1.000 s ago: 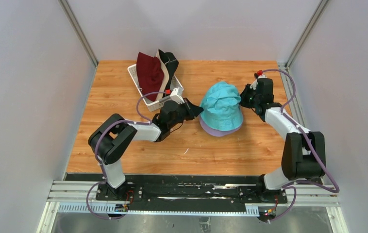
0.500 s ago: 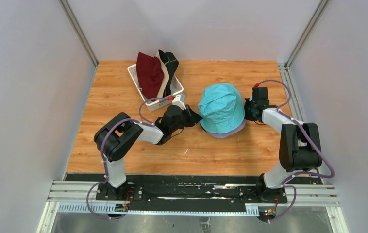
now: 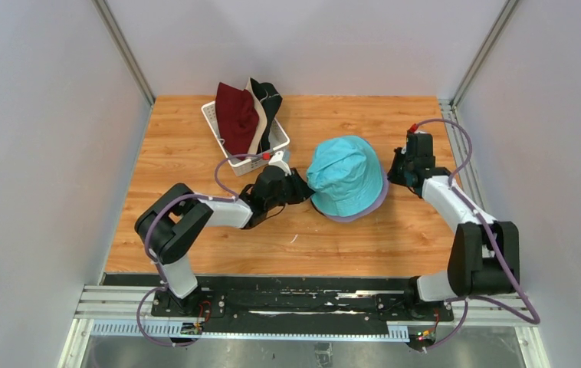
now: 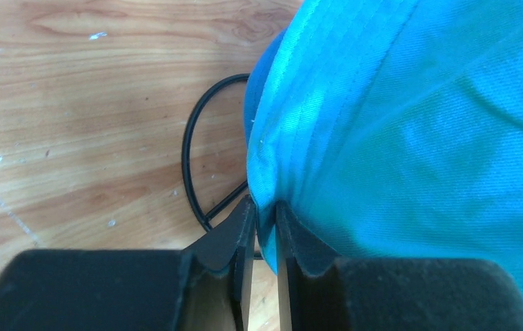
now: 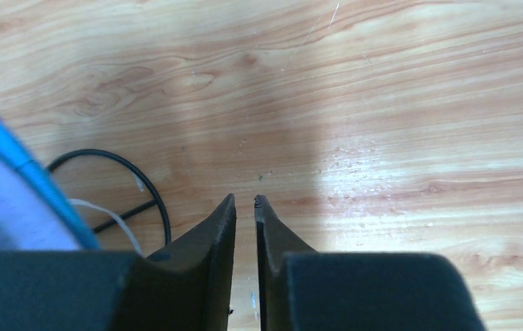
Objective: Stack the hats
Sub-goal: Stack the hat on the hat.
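Observation:
A teal hat (image 3: pixel 346 176) sits on top of a lavender hat (image 3: pixel 378 204), of which only the brim edge shows. My left gripper (image 3: pixel 305 186) is at the teal hat's left brim. In the left wrist view its jaws (image 4: pixel 264 203) stand slightly parted, with the teal brim (image 4: pixel 383 124) still lying between them. My right gripper (image 3: pixel 393 173) is just right of the stack and apart from it. Its fingers (image 5: pixel 245 198) are open a crack with nothing between them. Dark red (image 3: pixel 236 115), beige (image 3: pixel 257 103) and black (image 3: pixel 270 98) hats stand in the basket.
The white lattice basket (image 3: pixel 260 157) stands at the back left, close behind my left wrist. A black wire stand (image 4: pixel 190 158) lies on the wood under the stack, and its loop (image 5: pixel 154 193) also shows by the right fingers. Walls enclose the table.
The teal hat has come down over the lavender one and shifted a little left. My right gripper let go of its brim and drew back. Both sets of jaws have parted slightly.

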{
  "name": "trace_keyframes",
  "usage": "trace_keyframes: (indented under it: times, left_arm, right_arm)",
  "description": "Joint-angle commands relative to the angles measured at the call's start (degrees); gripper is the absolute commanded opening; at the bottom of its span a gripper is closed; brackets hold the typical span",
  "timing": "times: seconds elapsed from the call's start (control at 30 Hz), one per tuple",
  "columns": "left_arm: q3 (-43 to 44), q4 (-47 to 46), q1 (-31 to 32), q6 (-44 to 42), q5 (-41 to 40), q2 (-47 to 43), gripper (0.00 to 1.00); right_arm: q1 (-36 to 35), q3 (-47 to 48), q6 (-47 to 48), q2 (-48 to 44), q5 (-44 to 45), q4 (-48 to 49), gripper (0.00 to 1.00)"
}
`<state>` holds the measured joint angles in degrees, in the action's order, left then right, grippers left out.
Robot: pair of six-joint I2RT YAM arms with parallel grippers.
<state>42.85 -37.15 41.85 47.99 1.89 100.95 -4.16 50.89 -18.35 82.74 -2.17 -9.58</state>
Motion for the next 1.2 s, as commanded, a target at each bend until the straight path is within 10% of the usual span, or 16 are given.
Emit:
trace_keyframes:
  times: [0.0, 0.3, 0.77, 1.17]
  left_arm:
    - [-0.9, 14.7, 1.2, -4.3, -3.2, -3.6, 0.23]
    - [0.1, 21.3, 3.1, -7.2, -8.2, -12.7, 0.32]
    - [-2.5, 30.4, 6.3, -8.7, -21.6, -29.6, 0.35]
    - [10.1, 36.8, 6.3, -16.0, -26.2, -36.2, 0.56]
  right_arm:
    - [-0.8, 2.4, 1.1, -6.0, 1.8, -3.8, 0.2]
    - [-0.7, 3.2, 2.4, -18.0, -0.5, -7.3, 0.47]
    - [-0.7, -3.5, -4.2, -36.5, -18.3, -12.2, 0.51]
    - [-0.8, -10.9, -9.5, -48.1, -23.5, -17.9, 0.51]
